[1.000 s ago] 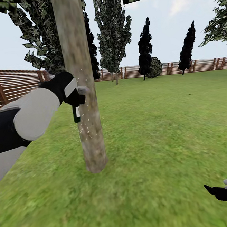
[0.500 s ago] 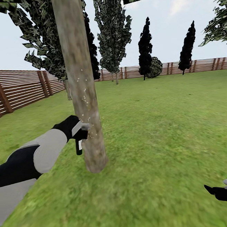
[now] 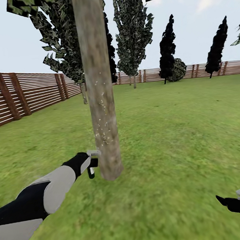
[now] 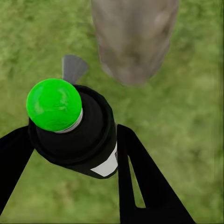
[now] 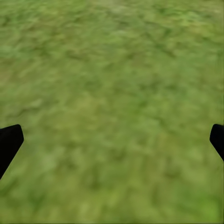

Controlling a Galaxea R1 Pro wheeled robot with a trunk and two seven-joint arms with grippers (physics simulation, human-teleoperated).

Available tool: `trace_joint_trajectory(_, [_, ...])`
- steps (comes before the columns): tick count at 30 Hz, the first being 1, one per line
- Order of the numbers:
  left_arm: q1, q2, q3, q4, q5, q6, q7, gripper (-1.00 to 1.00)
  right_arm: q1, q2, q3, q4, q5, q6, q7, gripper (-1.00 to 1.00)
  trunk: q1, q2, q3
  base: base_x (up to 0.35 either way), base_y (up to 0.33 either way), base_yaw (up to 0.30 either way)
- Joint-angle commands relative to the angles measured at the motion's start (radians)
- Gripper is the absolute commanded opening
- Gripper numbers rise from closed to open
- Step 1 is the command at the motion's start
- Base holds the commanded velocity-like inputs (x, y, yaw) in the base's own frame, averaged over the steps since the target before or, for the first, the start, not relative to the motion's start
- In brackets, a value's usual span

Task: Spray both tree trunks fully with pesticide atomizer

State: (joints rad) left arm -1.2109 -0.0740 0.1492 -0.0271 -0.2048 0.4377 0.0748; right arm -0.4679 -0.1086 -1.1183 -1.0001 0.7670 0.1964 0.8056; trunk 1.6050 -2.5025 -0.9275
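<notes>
The left gripper [image 3: 90,166] clamps the small black spray bottle [image 4: 77,135] at 9 o'clock of the mottled grey-brown trunk [image 3: 100,100]; the right gripper [image 5: 112,140] is spread wide over grass [image 5: 112,93].

Blurred green grass floor [image 5: 112,93] across the whole frame, mottled lighter and darker patches, right gripper [image 5: 112,140] with two black fingertips [image 5: 9,142] at opposite edges, set wide apart, nothing held between them

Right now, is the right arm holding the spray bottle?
No, the left gripper has its jaws closed on the dark spray bottle beside the tree trunk, while the right gripper is open over bare grass.
</notes>
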Motion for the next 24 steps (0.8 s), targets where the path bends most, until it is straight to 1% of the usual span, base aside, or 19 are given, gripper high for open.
trace_joint_trajectory(1, [0.026,0.001,-0.004,-0.002,0.043,-0.025,-0.001,-1.0,0.0,0.001,0.0,0.0,0.0,0.0,0.001,1.0,0.0,0.0,0.0,0.086,-0.238,0.012])
trace_joint_trajectory(2, [0.039,0.003,-0.004,-0.004,0.064,-0.039,0.0,-1.0,0.0,0.001,0.0,0.0,0.0,0.0,0.001,1.0,0.0,0.0,0.0,0.11,-0.278,0.005])
trace_joint_trajectory(5, [0.047,0.003,-0.004,-0.004,0.077,-0.049,0.0,-1.0,0.0,0.001,0.001,0.0,0.0,0.0,0.004,1.0,0.0,0.0,0.0,0.112,-0.297,0.002])
trace_joint_trajectory(8, [0.048,0.002,-0.005,-0.004,0.079,-0.051,0.0,-1.0,0.0,0.003,0.001,0.0,0.0,0.0,0.003,1.0,0.0,0.0,0.0,0.113,-0.305,0.13])
trace_joint_trajectory(11, [0.048,0.001,-0.005,-0.002,0.08,-0.051,0.0,-1.0,0.0,0.003,0.002,0.0,0.0,0.0,0.002,1.0,0.0,0.0,0.0,0.095,-0.308,0.233])
trace_joint_trajectory(17, [0.048,0.0,-0.005,-0.001,0.081,-0.05,0.001,-1.0,0.0,0.003,0.003,0.0,0.0,0.0,0.001,1.0,0.0,0.0,0.0,0.008,-0.321,0.251])
trace_joint_trajectory(24, [0.048,0.0,-0.005,0.0,0.081,-0.05,0.002,-1.0,0.0,0.002,0.003,0.001,0.001,-0.001,0.002,1.0,0.0,0.0,0.0,0.0,-0.331,0.038])
